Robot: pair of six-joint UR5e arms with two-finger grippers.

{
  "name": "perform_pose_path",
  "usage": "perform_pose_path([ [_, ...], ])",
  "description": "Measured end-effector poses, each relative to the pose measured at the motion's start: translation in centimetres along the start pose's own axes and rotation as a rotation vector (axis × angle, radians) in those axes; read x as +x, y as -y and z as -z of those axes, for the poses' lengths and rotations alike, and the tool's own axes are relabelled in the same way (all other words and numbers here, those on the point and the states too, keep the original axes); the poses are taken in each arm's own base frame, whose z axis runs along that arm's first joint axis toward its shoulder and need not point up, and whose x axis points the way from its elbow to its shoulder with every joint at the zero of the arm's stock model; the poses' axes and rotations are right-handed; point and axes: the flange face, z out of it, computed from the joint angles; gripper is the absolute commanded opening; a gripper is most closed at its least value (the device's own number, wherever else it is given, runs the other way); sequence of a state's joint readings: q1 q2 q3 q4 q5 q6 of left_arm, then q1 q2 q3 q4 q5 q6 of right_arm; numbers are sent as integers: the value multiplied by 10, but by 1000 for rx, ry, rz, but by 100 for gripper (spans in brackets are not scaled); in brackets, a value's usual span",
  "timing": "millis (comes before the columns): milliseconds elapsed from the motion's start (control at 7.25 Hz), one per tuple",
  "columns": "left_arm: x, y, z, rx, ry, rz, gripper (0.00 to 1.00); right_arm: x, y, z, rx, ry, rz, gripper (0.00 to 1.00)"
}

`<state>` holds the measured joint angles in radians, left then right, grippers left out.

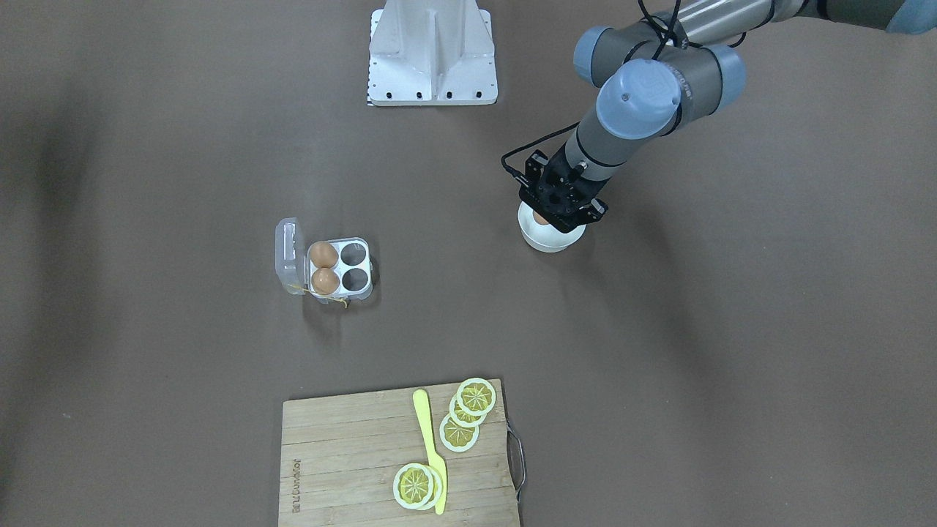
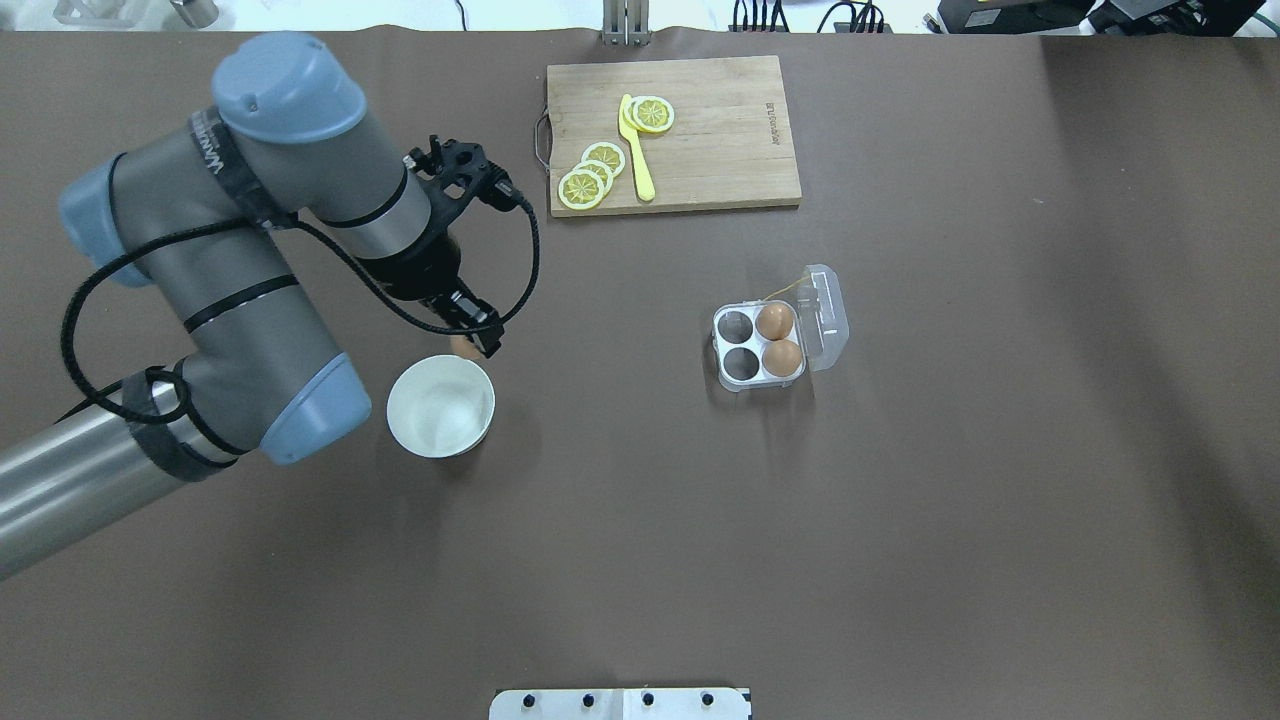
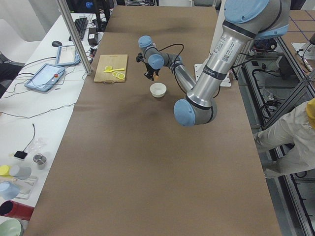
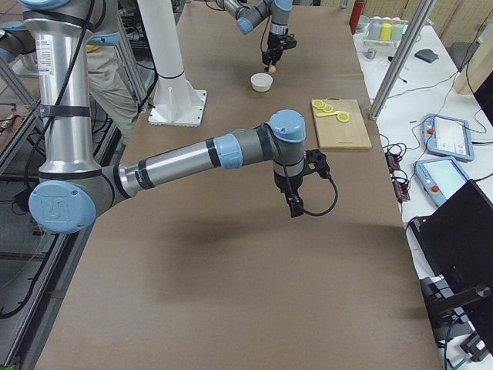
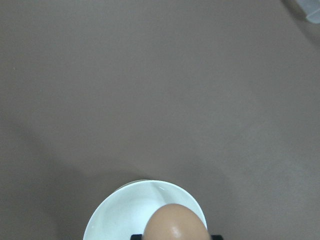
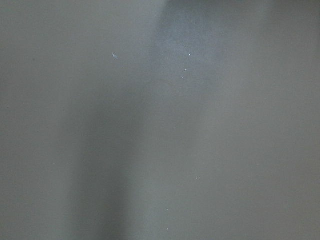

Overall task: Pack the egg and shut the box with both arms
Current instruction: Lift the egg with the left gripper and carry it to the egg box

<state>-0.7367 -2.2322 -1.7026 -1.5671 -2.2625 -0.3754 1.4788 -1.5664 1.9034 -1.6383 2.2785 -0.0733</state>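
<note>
Brown matte sheeting covers the long table [image 2: 900,500], and toward its left side the left gripper [image 2: 472,343] of the silver-grey tubular left arm [image 2: 250,300] is closed narrowly on a small smooth light-brown egg [image 5: 175,224], held in the air above a round white bowl [image 2: 441,405] and clear of its rim; the wrist view shows the egg's top with the bowl directly underneath. Well apart, toward the table's middle, sits the small square clear-plastic four-cell egg box [image 2: 757,342] with its transparent hinged lid [image 2: 825,315] swung open to one side and a thin yellow string [image 2: 788,288] trailing from it. Two matching brown eggs [image 2: 775,321] fill the two cells next to the lid; the other two cells are bare. At the far edge lies a wooden cutting board [image 2: 720,130] carrying yellow lemon slices [image 2: 590,178] and a yellow plastic knife [image 2: 636,150]. Seen only in the exterior right view, the right gripper [image 4: 295,206] hangs pointing down over plain table; I cannot tell whether its fingers are apart or together
</note>
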Motion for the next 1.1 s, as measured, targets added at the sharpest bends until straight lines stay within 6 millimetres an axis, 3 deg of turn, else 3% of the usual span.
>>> perform_pose_path([
  [414,52,93,15,44,-24,3,15,-2,-1,0,1,15,0,100],
  [552,70,120,9,56,-38,6,15,-2,0,0,3,15,2,100],
  [1103,120,163,-43,85,-37,-37,15,-1,1,1,5,-3,12,100],
])
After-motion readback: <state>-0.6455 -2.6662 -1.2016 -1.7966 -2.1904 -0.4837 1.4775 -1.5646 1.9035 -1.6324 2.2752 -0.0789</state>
